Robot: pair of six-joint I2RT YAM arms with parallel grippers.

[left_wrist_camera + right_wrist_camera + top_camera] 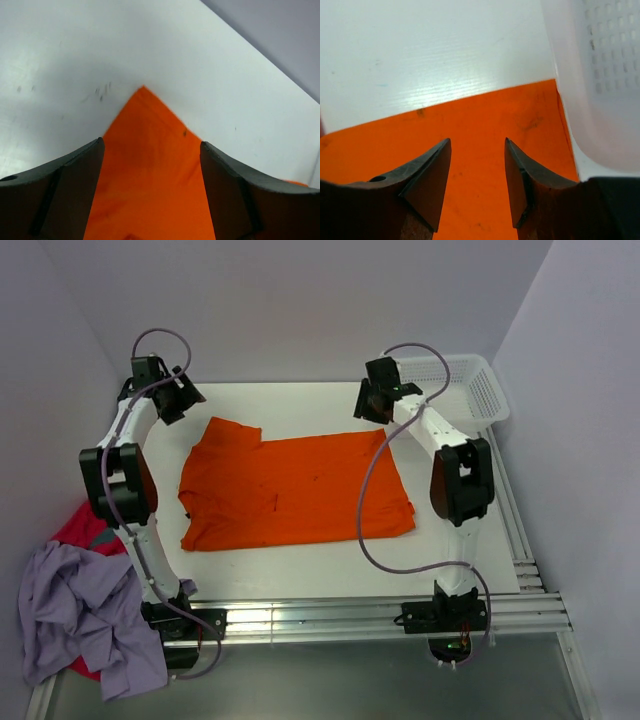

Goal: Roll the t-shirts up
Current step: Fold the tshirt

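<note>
**While both claws hung open, no shirt was rolled**

As the left claw [151,145] stood with its jaws wide apart and nothing between them, it hung over a pointed corner of the orange shirt [300,490], at about 10 o'clock on the table [300,565]. The right claw [477,142] also had its jaws apart, at a narrower gap, with flat orange cloth beneath them and no fold pinched that I could see. It was over the shirt's far right edge at about 1 o'clock, just beside the basket [470,385].

The orange shirt lay flat in the middle of the table, folded in half lengthwise, with no roll begun. By my reading the work was near its start: the first shirt was folded in half and the claws were placed at its far corners, so the rolling of it and everything after was left to do.

Off the table at 8 o'clock lay a crumpled heap, the lavender shirt [75,610] on top and the red shirt [85,530] showing under it. Whether more lay in it I could not tell.

The count was two claws, one orange shirt, one lavender, one red in view, one white basket at 2 o'clock, and no finished rolls.
</note>
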